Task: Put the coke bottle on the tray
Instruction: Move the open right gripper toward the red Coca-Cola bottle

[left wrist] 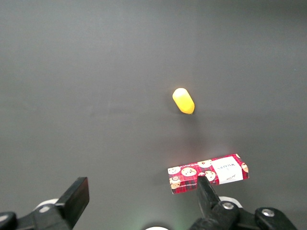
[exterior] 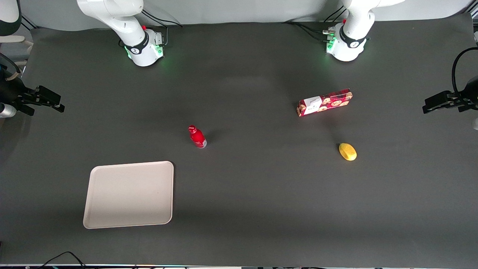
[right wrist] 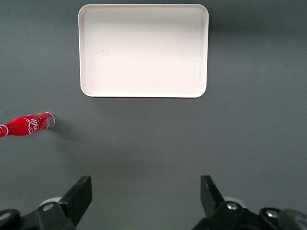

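The coke bottle [exterior: 197,136], slim glossy red plastic with a silvery base, stands upright on the matte dark-grey worktop [exterior: 261,194], near the smooth cream tray [exterior: 129,194] with rounded corners but apart from it. The black claw [right wrist: 144,199] hangs high above the worktop, fingers spread wide and holding nothing.

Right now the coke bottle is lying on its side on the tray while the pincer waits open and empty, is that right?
Not quite: the coke bottle stands upright on the table mat, apart from the tray, which is bare, as the front view shows. The pincer is indeed open and empty, above the mat.
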`<state>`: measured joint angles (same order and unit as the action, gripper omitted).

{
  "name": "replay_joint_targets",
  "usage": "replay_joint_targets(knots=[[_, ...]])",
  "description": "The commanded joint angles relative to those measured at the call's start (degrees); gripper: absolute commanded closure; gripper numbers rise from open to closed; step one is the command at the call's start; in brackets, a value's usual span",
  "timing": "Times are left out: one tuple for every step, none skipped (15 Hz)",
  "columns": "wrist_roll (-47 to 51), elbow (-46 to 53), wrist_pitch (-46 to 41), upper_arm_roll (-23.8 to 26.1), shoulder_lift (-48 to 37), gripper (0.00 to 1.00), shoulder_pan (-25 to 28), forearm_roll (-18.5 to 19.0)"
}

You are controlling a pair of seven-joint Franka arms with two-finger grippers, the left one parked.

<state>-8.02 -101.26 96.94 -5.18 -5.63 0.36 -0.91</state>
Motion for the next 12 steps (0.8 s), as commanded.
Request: replay_joint_targets(knots=[[1.34, -0.51, 0.44, -0.18, -0.17, 0.0, 0.17, -0.76], [1.25, -0.51, 0.44, -0.18, 0.18, 0.0, 0.17, -0.93], [1.43, -0.43, 0.44, -0.18, 0.27, 0.0, 0.25, -1.37], [1.51, -0.51, 0.44, -0.1, 0.27, 0.0, 0.43, -1.37], [1.51, -0.95, 0.44, -0.1, 0.45, 0.0, 1.21, -1.37], [1.69, -1.47, 0.44, 0.25, 0.45, 0.0, 1.39, -1.55], [3.17, -2.35, 0.53, 1.56, 0.27, 0.0, 1.48, -2.86], [7.27, -3.05, 1.23, 4.88, 0.36, 0.0, 1.4, -3.91], [12.27, -3.41, 2.89, 8.05, 0.45, 0.0, 1.31, -4.01], [16.41, -3.85, 4.73, 11.38, 0.71, 0.0, 1.31, -4.01], [19.33, -4.03, 6.23, 14.64, 1.67, 0.0, 0.96, -3.84], [22.23, -4.12, 7.03, 17.71, 2.11, 0.0, 0.78, -3.49]])
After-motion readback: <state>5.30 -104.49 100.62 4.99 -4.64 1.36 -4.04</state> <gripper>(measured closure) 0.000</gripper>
